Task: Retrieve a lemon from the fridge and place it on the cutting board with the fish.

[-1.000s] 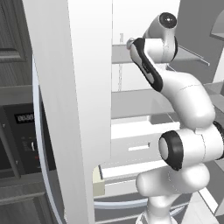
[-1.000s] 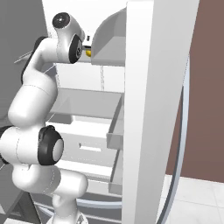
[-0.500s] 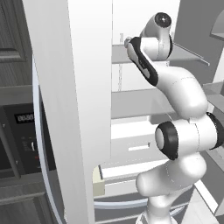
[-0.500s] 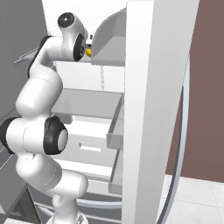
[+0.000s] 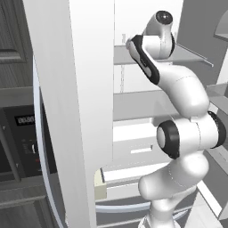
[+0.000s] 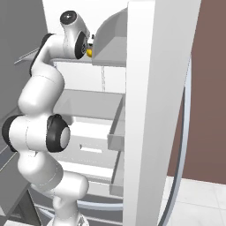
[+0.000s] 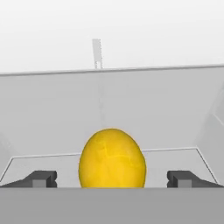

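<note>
The lemon [image 7: 112,158], yellow and round, lies on a grey upper shelf [image 7: 52,109] inside the fridge [image 5: 75,111]. My gripper [image 7: 112,179] is open. One fingertip [image 7: 41,178] stands to the lemon's left and the other to its right, both apart from its skin. From the right base view a sliver of the lemon [image 6: 89,52] shows just past my hand, at upper-shelf height beside the open fridge door [image 6: 150,110]. The cutting board and the fish are out of view.
Door bins [image 6: 115,128] jut out from the open door close to my arm. Lower shelves and white drawers [image 5: 133,147] lie below the hand. A dark built-in microwave [image 5: 22,133] sits to the left of the fridge.
My arm has straightened upward and the hand has edged a little deeper toward the upper shelf. The lemon has stayed put and the jaws are still open.
</note>
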Motion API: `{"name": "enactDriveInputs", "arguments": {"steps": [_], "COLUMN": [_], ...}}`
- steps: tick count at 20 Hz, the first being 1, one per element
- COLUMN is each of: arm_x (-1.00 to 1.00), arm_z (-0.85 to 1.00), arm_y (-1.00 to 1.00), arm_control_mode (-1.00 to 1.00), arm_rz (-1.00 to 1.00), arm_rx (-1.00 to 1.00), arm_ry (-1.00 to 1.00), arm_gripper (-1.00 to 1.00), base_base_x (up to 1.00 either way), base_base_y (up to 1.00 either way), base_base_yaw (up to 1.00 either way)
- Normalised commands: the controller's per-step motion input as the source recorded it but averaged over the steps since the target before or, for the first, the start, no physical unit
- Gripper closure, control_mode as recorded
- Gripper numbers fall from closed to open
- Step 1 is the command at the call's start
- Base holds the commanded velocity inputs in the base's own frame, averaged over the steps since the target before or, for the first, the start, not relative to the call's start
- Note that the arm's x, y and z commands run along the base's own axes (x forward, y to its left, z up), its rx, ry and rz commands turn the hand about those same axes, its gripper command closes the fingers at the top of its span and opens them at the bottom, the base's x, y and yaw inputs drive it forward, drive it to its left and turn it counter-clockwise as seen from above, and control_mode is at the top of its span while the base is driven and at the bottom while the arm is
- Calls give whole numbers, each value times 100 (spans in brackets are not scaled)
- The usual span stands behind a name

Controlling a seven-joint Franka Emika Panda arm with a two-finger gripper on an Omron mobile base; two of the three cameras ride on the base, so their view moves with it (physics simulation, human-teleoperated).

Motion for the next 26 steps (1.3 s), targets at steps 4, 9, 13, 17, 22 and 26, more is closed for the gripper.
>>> {"name": "enactDriveInputs", "arguments": {"steps": [4, 9, 13, 17, 22, 26], "arm_x": [18, 11, 1, 0, 1, 0], "arm_z": [-13, -9, -3, 0, 0, 0], "arm_y": [0, 0, 0, 0, 0, 0], "arm_control_mode": [-100, -100, -100, -100, -100, -100], "arm_rz": [0, 0, 0, 0, 0, 0], "arm_rx": [0, 0, 0, 0, 0, 0], "arm_ry": [3, 4, 5, 1, 1, 4], "arm_gripper": [-100, -100, -100, -100, 100, 100], "base_base_x": [0, 0, 0, 0, 0, 0], "base_base_y": [0, 0, 0, 0, 0, 0], "base_base_yaw": [0, 0, 0, 0, 0, 0]}}
